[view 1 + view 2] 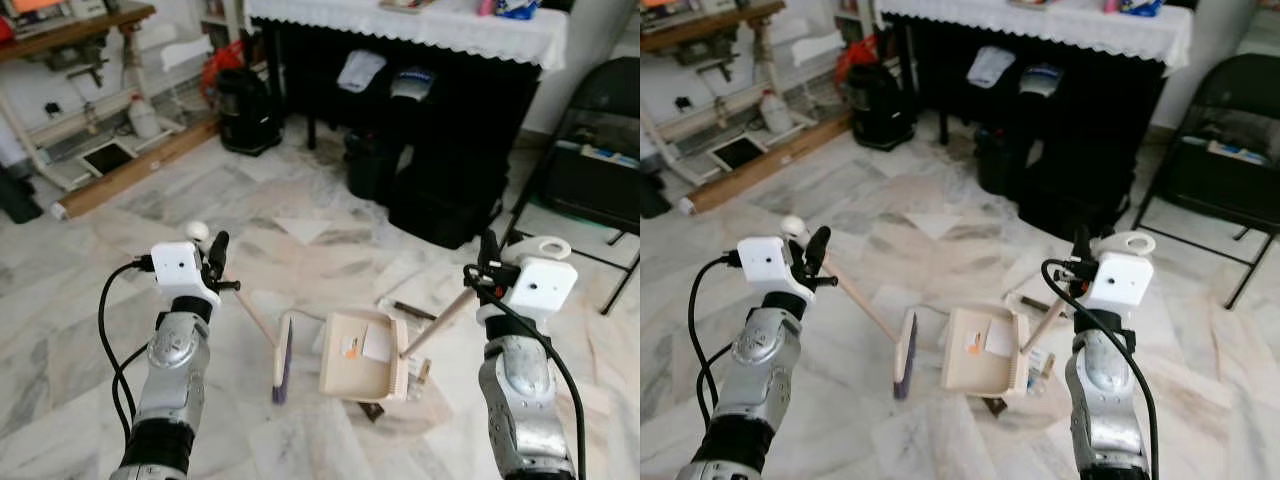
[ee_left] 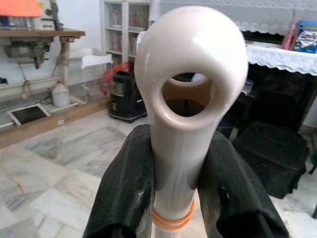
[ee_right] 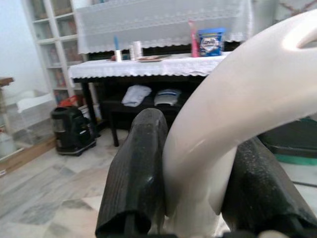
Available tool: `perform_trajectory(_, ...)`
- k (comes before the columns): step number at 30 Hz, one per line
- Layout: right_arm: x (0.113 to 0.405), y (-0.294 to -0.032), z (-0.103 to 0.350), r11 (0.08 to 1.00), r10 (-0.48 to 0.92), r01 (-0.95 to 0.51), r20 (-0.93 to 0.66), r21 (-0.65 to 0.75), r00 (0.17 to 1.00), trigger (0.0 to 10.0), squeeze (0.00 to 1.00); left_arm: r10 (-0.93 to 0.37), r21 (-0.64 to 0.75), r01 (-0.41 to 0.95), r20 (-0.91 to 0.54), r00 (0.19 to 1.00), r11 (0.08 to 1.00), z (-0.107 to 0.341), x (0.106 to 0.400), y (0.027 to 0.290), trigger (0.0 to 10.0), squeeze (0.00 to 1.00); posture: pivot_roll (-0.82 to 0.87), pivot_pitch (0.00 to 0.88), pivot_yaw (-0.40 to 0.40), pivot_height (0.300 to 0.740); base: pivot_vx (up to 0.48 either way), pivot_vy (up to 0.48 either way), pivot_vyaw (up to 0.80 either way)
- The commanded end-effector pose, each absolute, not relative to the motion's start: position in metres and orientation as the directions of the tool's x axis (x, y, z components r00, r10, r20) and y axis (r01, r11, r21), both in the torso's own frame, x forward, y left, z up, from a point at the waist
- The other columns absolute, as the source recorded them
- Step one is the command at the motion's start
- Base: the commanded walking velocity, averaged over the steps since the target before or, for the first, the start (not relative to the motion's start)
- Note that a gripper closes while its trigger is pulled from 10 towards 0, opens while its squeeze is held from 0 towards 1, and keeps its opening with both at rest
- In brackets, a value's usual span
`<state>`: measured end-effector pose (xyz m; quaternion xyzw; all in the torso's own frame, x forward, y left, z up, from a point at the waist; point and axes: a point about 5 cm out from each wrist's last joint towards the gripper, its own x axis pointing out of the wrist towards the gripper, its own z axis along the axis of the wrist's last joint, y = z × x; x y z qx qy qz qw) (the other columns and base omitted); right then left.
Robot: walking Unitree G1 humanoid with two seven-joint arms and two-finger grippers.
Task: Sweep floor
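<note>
Marble floor [image 1: 120,250] is carrying the cream plastic dustpan [image 1: 362,357], right gripper [image 1: 487,268] clamping its long handle. Left gripper [image 1: 215,258] is clamping the purple-bristled brush [image 1: 283,365] just beside the pan. Small debris [image 1: 412,310] is lying near it; keep the pan lip flat, short strokes toward it.

Two silver, ribbed forearms are showing, each topped by a white boxy camera housing with a small dark lens. Black cables are looping beside the left arm [image 1: 170,370] and trailing down the right arm [image 1: 522,400]. Matte black fingers [image 2: 124,193] are looking thick and rubbery.
</note>
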<state>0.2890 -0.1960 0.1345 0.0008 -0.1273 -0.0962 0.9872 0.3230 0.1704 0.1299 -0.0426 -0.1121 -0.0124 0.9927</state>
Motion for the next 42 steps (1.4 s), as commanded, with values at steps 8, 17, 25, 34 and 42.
perform_trajectory(8,0.2946,-0.1909,0.1521,0.986,-0.165,0.163,0.329,0.034,0.93,10.0,0.0,-0.023,-0.041,0.037,0.297,0.955,0.998,0.1463,0.3249,0.1731,9.8,0.0,-0.07,0.0,0.012,0.74,0.0,0.0,0.8)
perform_trajectory(17,0.2966,-0.189,0.1537,0.988,-0.156,0.152,0.333,0.039,0.93,10.0,0.0,-0.023,-0.033,0.035,0.296,0.955,0.999,0.1468,0.3246,0.1733,9.8,0.0,-0.07,0.007,0.013,0.74,0.0,0.0,0.8)
perform_trajectory(25,0.297,-0.1867,0.1539,0.99,-0.143,0.136,0.335,0.043,0.931,10.0,0.0,-0.029,-0.027,0.038,0.301,0.953,0.999,0.1479,0.3251,0.1723,9.8,0.0,-0.07,0.011,0.014,0.74,0.0,0.0,0.8)
perform_trajectory(34,0.2977,-0.1861,0.1544,0.991,-0.133,0.125,0.336,0.045,0.932,10.0,0.0,-0.027,-0.025,0.037,0.304,0.952,0.999,0.149,0.3239,0.1729,9.8,0.0,-0.07,0.018,0.013,0.74,0.0,0.0,0.8)
perform_trajectory(42,0.2984,-0.1839,0.1543,0.993,-0.117,0.108,0.336,0.046,0.934,10.0,0.0,-0.032,-0.023,0.041,0.302,0.953,0.999,0.1488,0.3235,0.1722,9.8,0.0,-0.07,0.02,0.012,0.74,0.0,0.0,0.8)
